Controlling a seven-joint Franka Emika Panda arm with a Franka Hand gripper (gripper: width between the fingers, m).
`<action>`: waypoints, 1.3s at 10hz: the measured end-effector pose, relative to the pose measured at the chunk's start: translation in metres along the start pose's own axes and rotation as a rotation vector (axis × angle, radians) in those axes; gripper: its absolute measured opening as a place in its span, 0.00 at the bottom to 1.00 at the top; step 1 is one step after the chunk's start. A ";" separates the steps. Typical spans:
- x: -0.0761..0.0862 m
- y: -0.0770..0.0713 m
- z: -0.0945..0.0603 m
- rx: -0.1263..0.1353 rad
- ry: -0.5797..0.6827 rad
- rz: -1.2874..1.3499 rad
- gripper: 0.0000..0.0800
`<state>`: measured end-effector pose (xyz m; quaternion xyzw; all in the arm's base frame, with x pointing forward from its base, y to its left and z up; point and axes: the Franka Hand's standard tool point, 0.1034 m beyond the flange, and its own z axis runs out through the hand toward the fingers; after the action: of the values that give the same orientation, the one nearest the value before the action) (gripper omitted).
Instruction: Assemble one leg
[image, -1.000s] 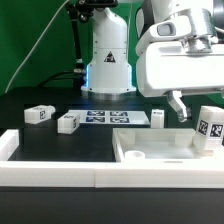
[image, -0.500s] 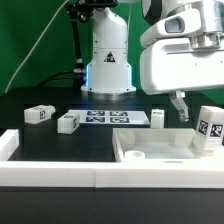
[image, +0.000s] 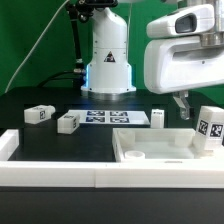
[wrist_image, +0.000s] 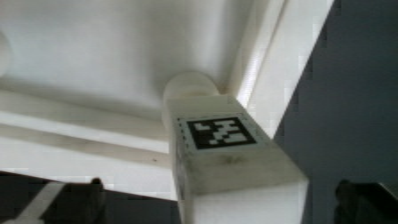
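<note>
A leg (image: 210, 128), a small white block with a square tag, stands upright at the right end of the large flat white rimmed piece (image: 150, 152). In the wrist view this leg (wrist_image: 222, 140) fills the middle, tag facing the camera, against the piece's raised rim (wrist_image: 267, 60). My gripper (image: 188, 106) hangs just above and to the left of it. In the wrist view my gripper (wrist_image: 217, 200) is open, its dark fingertips (wrist_image: 71, 196) wide apart on either side of the leg without touching it. Three more legs (image: 38, 114), (image: 67, 122), (image: 158, 118) lie on the black table.
The marker board (image: 110, 118) lies flat in the middle of the table. The robot base (image: 108, 60) stands behind it. A white wall (image: 60, 172) runs along the table's front edge, with a raised corner at the left (image: 8, 145).
My gripper has turned, staying almost in place above the upright leg. The legs and the large piece have not moved.
</note>
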<state>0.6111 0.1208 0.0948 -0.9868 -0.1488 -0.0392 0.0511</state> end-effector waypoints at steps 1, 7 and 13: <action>0.001 0.000 0.000 -0.005 0.006 0.035 0.81; 0.008 -0.004 0.002 -0.019 0.065 0.071 0.66; 0.009 -0.003 0.002 -0.019 0.067 0.093 0.37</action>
<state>0.6186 0.1260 0.0943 -0.9912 -0.1006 -0.0710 0.0486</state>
